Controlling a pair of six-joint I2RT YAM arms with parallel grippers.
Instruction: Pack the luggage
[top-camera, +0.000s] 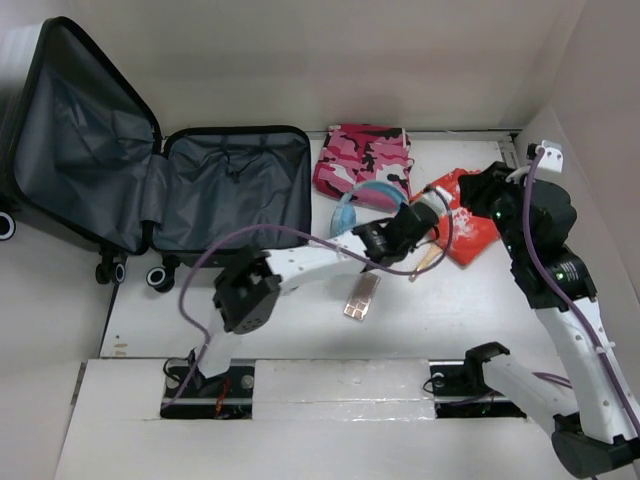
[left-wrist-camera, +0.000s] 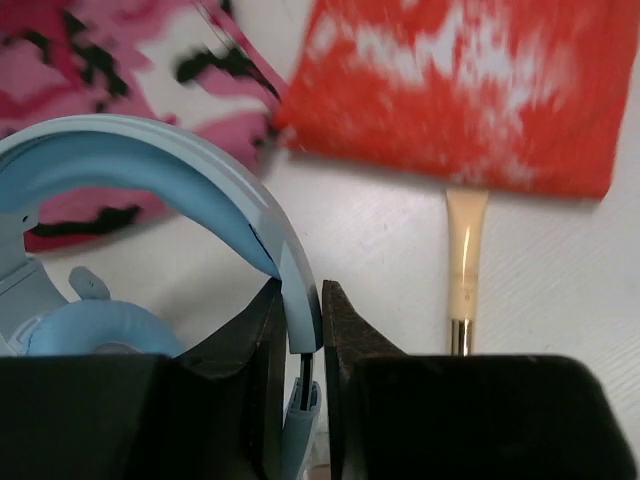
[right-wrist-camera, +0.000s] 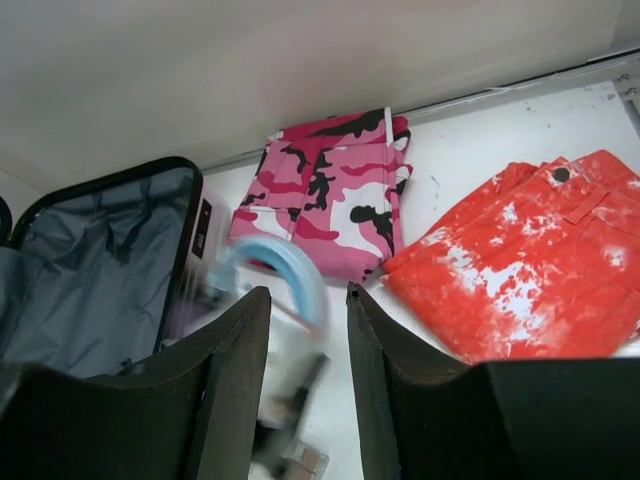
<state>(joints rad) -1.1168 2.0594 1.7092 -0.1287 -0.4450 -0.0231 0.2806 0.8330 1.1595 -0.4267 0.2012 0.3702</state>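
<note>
White bench (top-camera: 450, 310), plain pale walls, and the left jaws are pinched tight on the band of the blue headphones (left-wrist-camera: 160, 165), just beside the pink camouflage cloth (top-camera: 365, 155) and the orange garment (top-camera: 470, 225). Right jaws hang parted, gripping nothing, over that orange garment. Out at the far left the luggage (top-camera: 235, 190) lies wide open, grey lining showing, its other half tilted up at the bench's left edge.
</note>
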